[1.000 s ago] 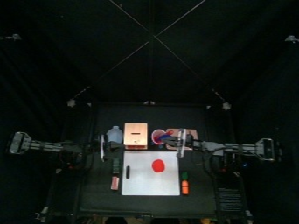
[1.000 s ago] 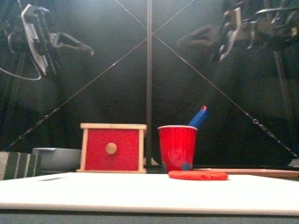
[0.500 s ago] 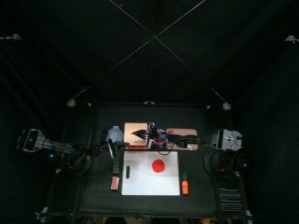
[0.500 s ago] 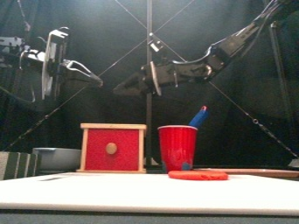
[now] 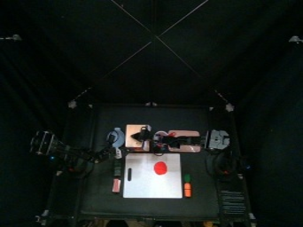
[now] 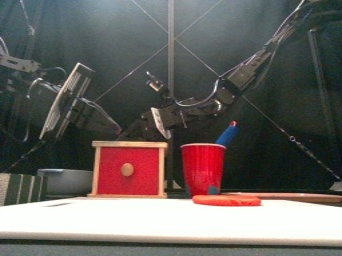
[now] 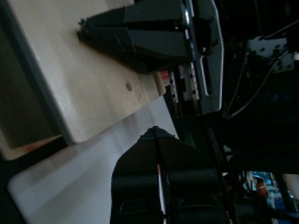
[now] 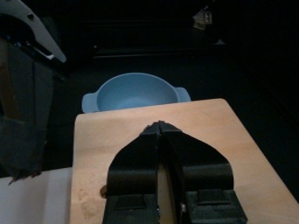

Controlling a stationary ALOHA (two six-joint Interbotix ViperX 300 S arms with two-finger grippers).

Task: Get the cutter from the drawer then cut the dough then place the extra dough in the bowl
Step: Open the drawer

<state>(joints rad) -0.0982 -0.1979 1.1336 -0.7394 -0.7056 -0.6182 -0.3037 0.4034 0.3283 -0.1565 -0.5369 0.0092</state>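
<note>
- Black curtains back your table, where the red dough [image 6: 226,200] lies flat on the white board [image 5: 144,183].
- Behind it stands the wooden box [image 6: 130,169], between the blue-grey bowl [image 8: 131,94] and the red cup [image 6: 203,168].
- Your right gripper [image 8: 158,131] hovers above the box top, jaws pressed together and empty.
- Your left gripper [image 7: 152,133], jaws likewise closed, hangs high to the left.

dough [image 6: 226,200]: red, plain
drawer front [image 6: 112,176]: red, with a pale knob [image 6: 128,169]
box [image 6: 130,145]: pale wood
cup [image 6: 203,168]: red
knife [image 6: 227,133]: blue
bowl [image 8: 131,94]: blue-grey
cutting board [image 6: 160,220]: white, plain
</note>
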